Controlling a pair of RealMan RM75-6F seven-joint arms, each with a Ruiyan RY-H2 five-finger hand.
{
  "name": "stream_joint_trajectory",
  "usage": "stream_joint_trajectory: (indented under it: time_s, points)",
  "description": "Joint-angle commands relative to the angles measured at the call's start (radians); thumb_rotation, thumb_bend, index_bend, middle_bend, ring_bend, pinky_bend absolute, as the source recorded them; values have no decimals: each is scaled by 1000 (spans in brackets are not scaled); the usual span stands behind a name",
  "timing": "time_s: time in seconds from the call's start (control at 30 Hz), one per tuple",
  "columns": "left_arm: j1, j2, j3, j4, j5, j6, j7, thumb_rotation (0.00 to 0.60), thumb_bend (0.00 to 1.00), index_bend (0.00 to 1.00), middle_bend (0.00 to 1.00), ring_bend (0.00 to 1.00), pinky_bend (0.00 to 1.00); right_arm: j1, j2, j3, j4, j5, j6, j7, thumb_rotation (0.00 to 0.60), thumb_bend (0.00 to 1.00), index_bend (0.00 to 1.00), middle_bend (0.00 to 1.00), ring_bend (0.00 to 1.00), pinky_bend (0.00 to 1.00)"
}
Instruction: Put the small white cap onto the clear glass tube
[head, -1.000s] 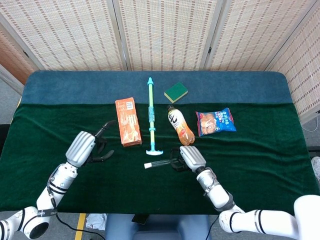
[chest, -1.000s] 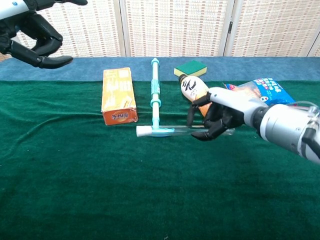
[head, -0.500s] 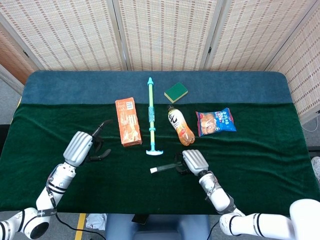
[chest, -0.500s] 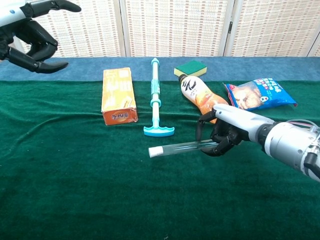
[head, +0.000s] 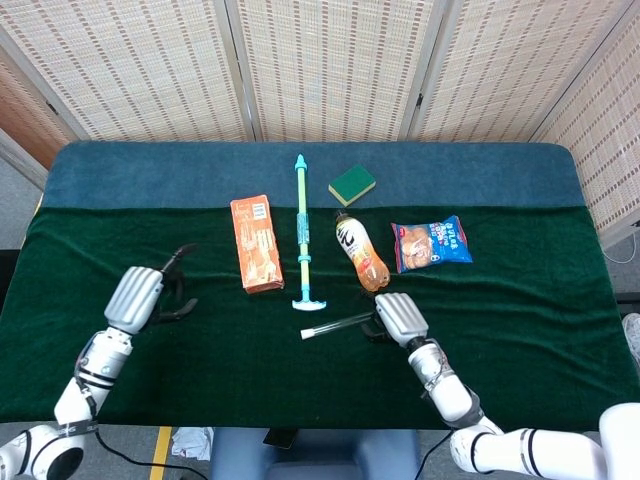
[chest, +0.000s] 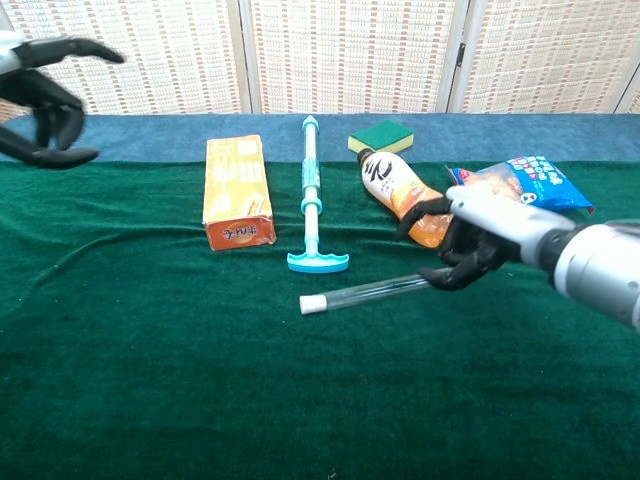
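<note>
We see the clear glass tube (chest: 375, 290) lying on the green cloth (chest: 150, 380), its small white cap (chest: 310, 303) already seated on the left end. The tube points left and slightly toward the near edge of the table, just in front of the T-shaped foot of the turquoise pump (chest: 312, 200) but apart from it. Our right hand (chest: 470, 245) is at the tube's right end with its dark fingers (chest: 455, 278) curled over it; we cannot tell whether they are clamping the glass or merely touching it. The orange drink bottle (chest: 395, 185) lies just behind this hand, and the blue snack bag (chest: 520, 185) lies to its right. The orange box (chest: 238, 190) lies left of the pump, and the green sponge (chest: 381, 136) sits on the blue strip beyond the bottle. Our left hand (head: 140, 298) hangs well to the left with fingers apart and nothing in them. Open cloth extends between the left hand and the tube and across the whole near side of the table.
</note>
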Motion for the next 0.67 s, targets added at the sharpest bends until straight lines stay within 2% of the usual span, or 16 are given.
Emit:
stream_joint_trajectory:
  time_s: [0.03, 0.1, 0.17, 0.23, 0.33, 0.47, 0.67]
  points:
    - [22, 40, 4, 0, -59, -20, 30, 600, 358, 223, 643, 504, 508, -43, 112, 2, -82, -73, 72, 7, 600, 463, 292, 859, 956, 981]
    - [32, 47, 0, -1, -88, -19, 59, 600, 367, 279, 607, 466, 470, -68, 163, -11, -104, -118, 117, -4, 600, 463, 306, 782, 882, 931]
    - [51, 38, 1, 19, -107, 4, 96, 600, 377, 311, 586, 449, 450, -100, 221, -27, -129, -158, 162, -12, 600, 463, 343, 688, 788, 839]
    - [74, 40, 8, 29, -120, 24, 126, 600, 382, 327, 564, 427, 428, -135, 277, -43, -150, -194, 206, -5, 600, 463, 367, 555, 635, 675]
    - [110, 45, 19, 38, -129, 60, 148, 600, 381, 326, 532, 396, 393, -190, 344, -66, -157, -247, 271, 27, 600, 463, 367, 419, 452, 478]
    - [160, 42, 29, 51, -121, 125, 158, 600, 382, 318, 505, 362, 353, -261, 413, -96, -142, -301, 338, 110, 600, 463, 339, 322, 348, 373]
    - [236, 51, 59, 41, -102, 192, 143, 600, 381, 302, 473, 331, 317, -363, 461, -130, -92, -369, 437, 257, 600, 463, 325, 295, 320, 346]
